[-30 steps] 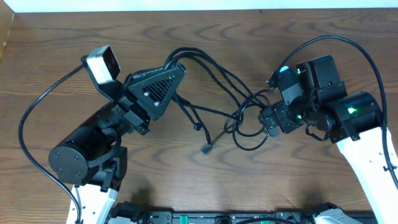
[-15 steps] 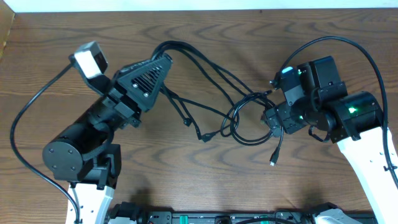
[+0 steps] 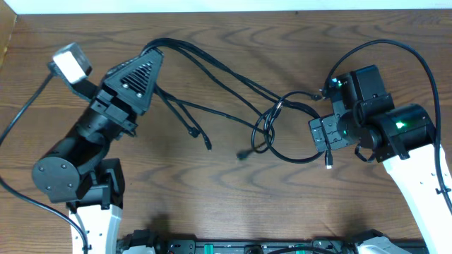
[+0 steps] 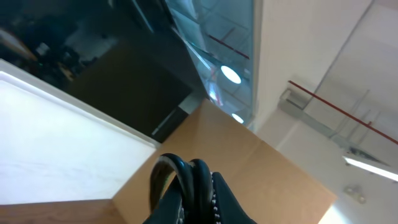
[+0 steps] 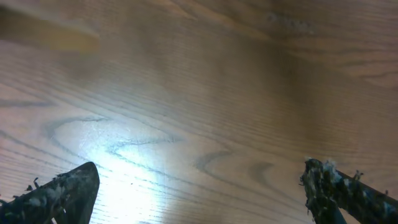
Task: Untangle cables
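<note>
Two robot arms are showing in the overhead view, the left arm (image 3: 70, 169) at the lower left of the frame and the right arm (image 3: 395, 134) at the right. Each is ending in one gripper, the left gripper (image 3: 152, 51) and the right gripper (image 5: 199, 186), making two. One bundle of thin black cables (image 3: 226, 85) is stretching across the upper middle of one wooden table (image 3: 212, 204), its strands crossing too closely for a sure count, with five small plug ends (image 3: 242, 155) hanging loose around the middle.
</note>
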`<state>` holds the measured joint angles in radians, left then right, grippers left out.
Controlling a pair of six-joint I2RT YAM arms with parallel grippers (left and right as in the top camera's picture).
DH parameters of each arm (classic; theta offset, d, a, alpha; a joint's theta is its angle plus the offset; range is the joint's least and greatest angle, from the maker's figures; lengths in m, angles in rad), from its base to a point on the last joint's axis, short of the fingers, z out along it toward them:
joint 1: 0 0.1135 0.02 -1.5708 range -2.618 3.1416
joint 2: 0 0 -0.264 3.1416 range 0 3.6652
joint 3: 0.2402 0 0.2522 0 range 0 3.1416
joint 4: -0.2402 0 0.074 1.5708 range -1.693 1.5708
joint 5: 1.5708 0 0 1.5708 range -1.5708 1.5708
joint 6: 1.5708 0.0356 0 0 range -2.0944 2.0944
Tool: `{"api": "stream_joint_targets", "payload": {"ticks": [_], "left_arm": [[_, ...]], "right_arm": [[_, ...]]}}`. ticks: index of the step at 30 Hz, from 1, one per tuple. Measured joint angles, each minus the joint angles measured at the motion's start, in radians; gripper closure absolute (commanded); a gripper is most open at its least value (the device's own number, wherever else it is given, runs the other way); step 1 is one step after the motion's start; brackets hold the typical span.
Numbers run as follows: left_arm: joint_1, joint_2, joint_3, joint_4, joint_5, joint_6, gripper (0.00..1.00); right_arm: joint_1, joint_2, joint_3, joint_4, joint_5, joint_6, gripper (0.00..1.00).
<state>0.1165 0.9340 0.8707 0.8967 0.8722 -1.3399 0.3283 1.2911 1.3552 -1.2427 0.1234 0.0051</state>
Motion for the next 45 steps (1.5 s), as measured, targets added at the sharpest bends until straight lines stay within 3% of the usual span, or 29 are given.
{"api": "stream_joint_targets", "payload": {"ticks": [12, 36, 45], "left_arm": [[0.177, 0.049, 0.000, 0.003, 0.054, -0.052, 0.93], [0.370, 0.142, 0.012, 0.013, -0.047, -0.056, 0.93], [0.421, 0.142, 0.013, 0.012, -0.009, -0.056, 0.92]], "right_arm": [[-0.027, 0.000, 0.000, 0.001, -0.001, 0.010, 0.01], [-0.075, 0.000, -0.005, -0.020, 0.076, 0.010, 0.01], [-0.084, 0.000, -0.006, -0.016, 0.077, 0.009, 0.01]]}}
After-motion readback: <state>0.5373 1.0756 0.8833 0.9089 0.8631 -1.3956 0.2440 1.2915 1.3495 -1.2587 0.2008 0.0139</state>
